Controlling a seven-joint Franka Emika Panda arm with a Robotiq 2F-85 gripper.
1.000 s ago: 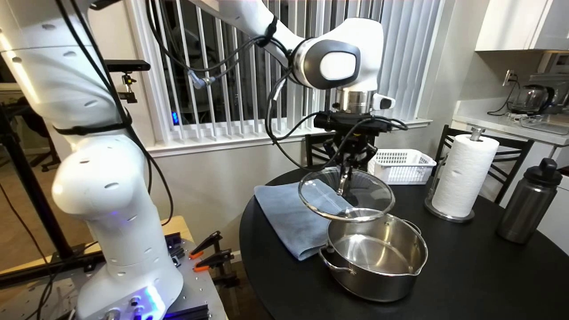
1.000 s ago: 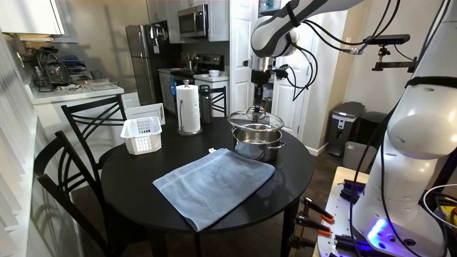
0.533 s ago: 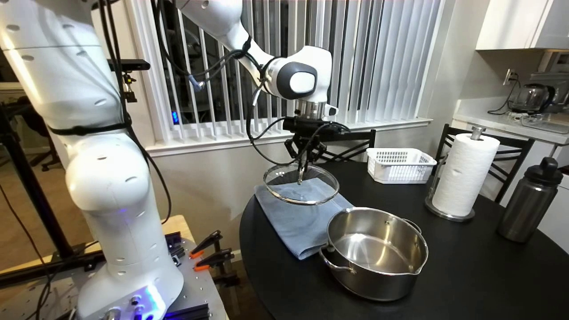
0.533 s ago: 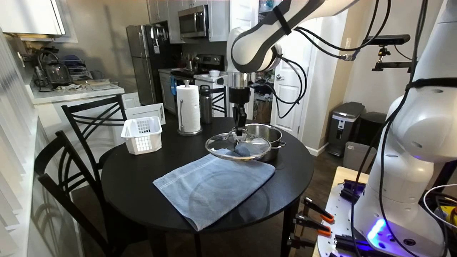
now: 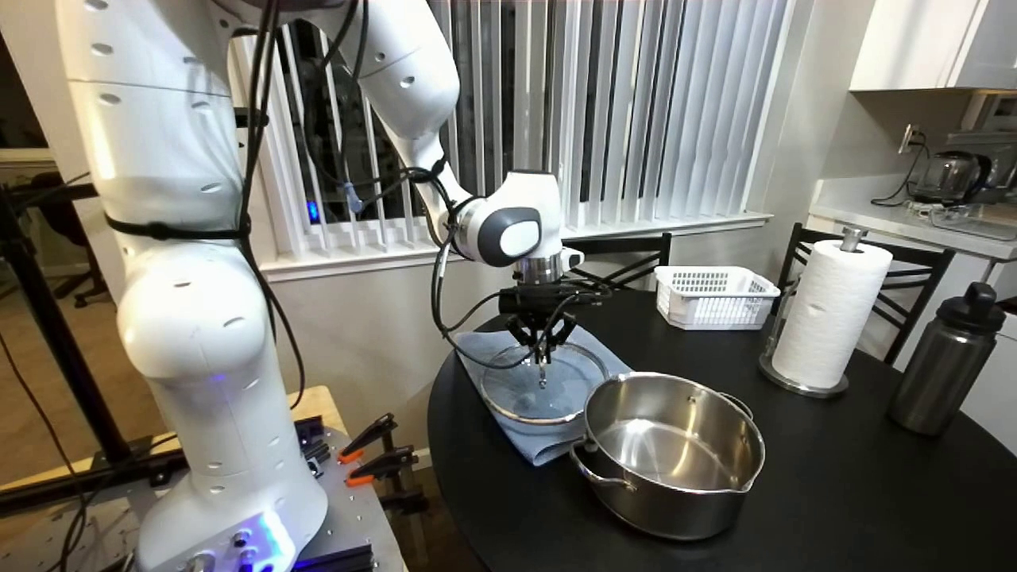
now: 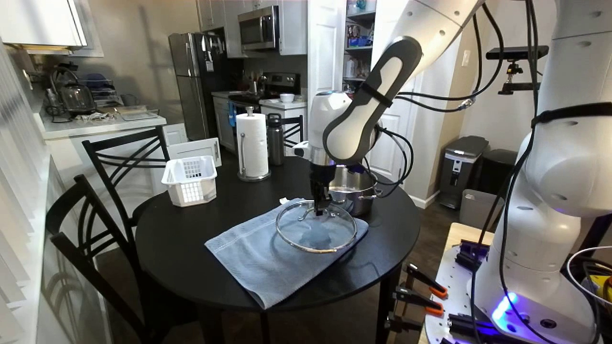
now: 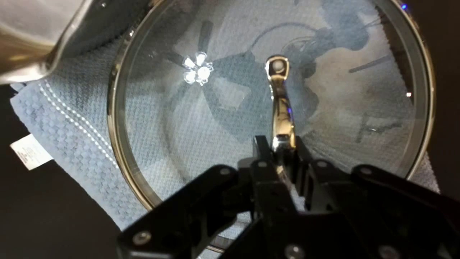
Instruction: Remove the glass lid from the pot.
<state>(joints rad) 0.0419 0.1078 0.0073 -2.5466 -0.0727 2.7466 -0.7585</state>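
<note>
The glass lid (image 5: 516, 397) is low over the folded blue towel, beside the pot; it also shows in an exterior view (image 6: 306, 234). I cannot tell whether its rim touches the towel. My gripper (image 5: 543, 357) is above the lid, its fingers shut on the shiny arched metal handle (image 7: 282, 118) in the wrist view. The stainless-steel pot (image 5: 675, 508) stands uncovered on the table, its inside in view. In an exterior view the pot (image 6: 366, 203) is partly hidden behind the arm. A corner of the pot (image 7: 36, 64) shows at the top left of the wrist view.
The blue towel (image 6: 258, 263) lies on the round black table (image 5: 834, 492), close to the pot. A white basket (image 5: 715, 298), a paper towel roll (image 5: 830, 318) and a steel bottle (image 5: 945, 365) stand on the table farther off. Black chairs (image 6: 124, 167) stand round it.
The gripper has carried the lid from over the pot's edge sideways to above the towel, then lowered it to the towel. The pot and towel have not moved.
</note>
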